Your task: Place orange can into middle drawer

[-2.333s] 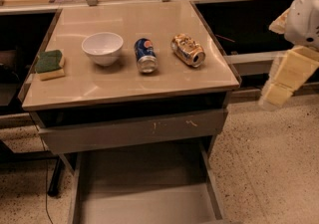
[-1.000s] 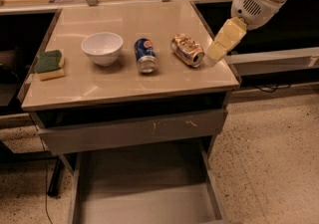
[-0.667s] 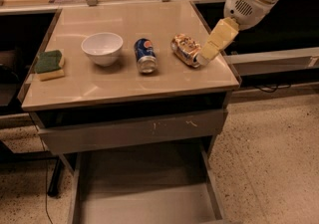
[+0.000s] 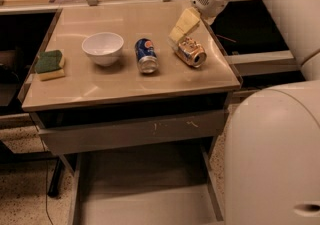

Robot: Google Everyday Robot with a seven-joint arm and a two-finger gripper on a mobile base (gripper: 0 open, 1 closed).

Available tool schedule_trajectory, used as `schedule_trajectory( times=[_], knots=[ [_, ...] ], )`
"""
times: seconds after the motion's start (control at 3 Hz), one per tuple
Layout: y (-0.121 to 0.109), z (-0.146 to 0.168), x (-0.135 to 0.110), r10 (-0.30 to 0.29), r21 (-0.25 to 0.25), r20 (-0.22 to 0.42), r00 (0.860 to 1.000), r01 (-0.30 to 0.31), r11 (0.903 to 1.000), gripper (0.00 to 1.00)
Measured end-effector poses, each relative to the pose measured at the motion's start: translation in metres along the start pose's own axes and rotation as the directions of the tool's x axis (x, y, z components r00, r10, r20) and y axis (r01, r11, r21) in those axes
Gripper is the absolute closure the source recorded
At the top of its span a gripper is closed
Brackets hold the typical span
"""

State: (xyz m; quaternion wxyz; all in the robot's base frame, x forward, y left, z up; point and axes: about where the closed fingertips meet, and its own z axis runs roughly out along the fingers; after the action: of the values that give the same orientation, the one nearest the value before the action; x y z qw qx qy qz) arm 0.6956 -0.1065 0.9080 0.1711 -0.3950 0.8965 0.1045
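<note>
The orange can (image 4: pixel 190 52) lies on its side on the right part of the beige tabletop (image 4: pixel 100 86), its silver top turned toward the front right. My gripper (image 4: pixel 182 28), with pale yellow fingers, hangs from the white arm right at the can's far left end, touching or just above it. The middle drawer (image 4: pixel 145 189) is pulled out below the table, a wide, shallow grey drawer with a bare floor. Above it is the grey drawer front with pale scratches (image 4: pixel 130 131).
A blue soda can (image 4: pixel 146 55) lies left of the orange can. A white bowl (image 4: pixel 103 47) and a green-and-yellow sponge (image 4: pixel 50 64) sit further left. My white arm's body (image 4: pixel 272 154) fills the lower right. A counter with clutter runs behind the table.
My gripper has swung in from the right of the table and come down to the orange can's far end. The can, bowl, sponge and drawers have not moved.
</note>
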Motion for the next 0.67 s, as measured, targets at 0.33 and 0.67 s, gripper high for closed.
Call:
schedule_trajectory(
  times=[0.33, 0.67],
  knots=[
    [-0.0024, 0.0024, -0.0044, -0.001, 0.004, 0.01, 1.0, 0.001, 1.0, 0.0],
    [-0.0042, 0.0096, -0.0103, -0.001, 0.006, 0.027, 1.0, 0.001, 1.0, 0.0]
  ],
)
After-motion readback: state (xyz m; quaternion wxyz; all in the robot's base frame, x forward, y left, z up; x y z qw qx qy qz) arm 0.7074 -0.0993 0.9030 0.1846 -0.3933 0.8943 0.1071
